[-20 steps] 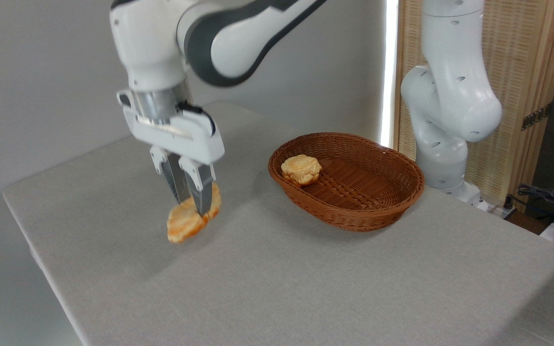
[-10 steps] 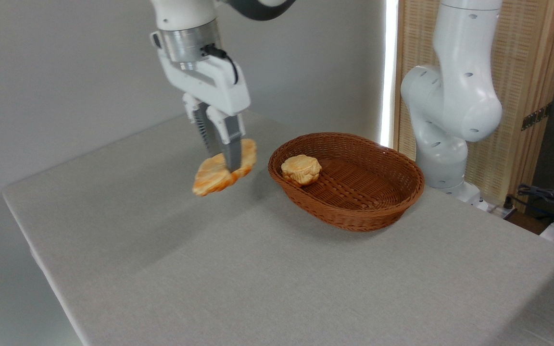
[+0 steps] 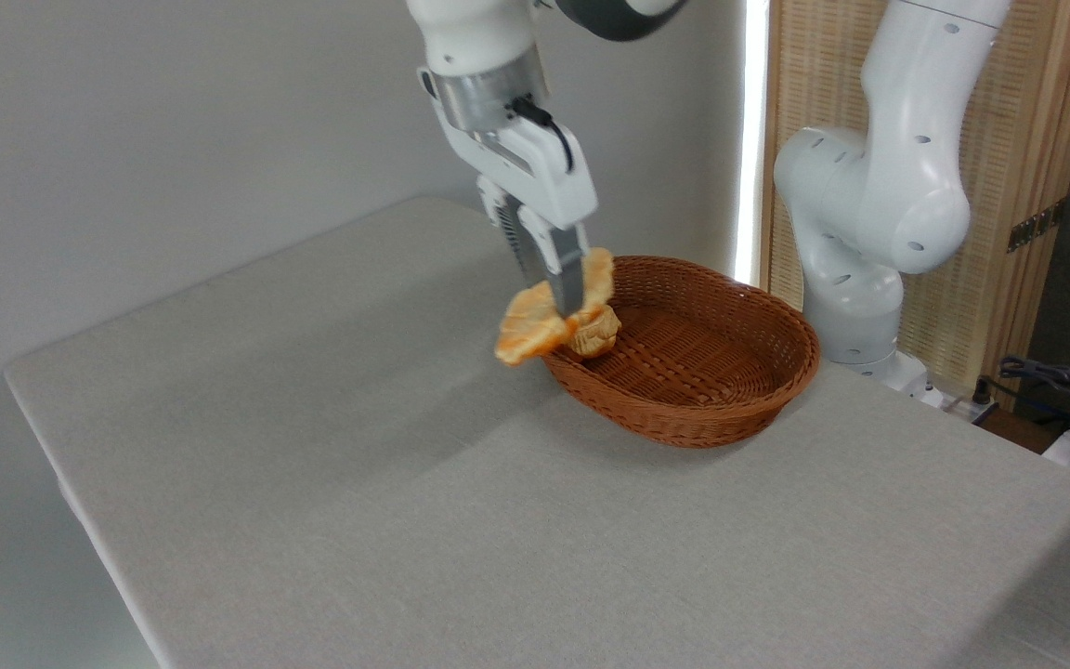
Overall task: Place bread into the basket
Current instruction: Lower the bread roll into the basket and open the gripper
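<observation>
a white robot arm reaches down from the top of the scene, its claw (image 3: 561, 299) clenched around the golden-orange bread (image 3: 549, 311), which hangs in the air, tilted, at the left rim of the reddish-brown wicker basket (image 3: 711, 390). the bread's lower end juts out to the left, over the grey desk (image 3: 405, 483). behind it, inside the basket's left end, a small pale-golden bun (image 3: 598, 334) is partly hidden. the arm's white base stands at the far right, beside a slatted wooden screen (image 3: 1009, 139).
</observation>
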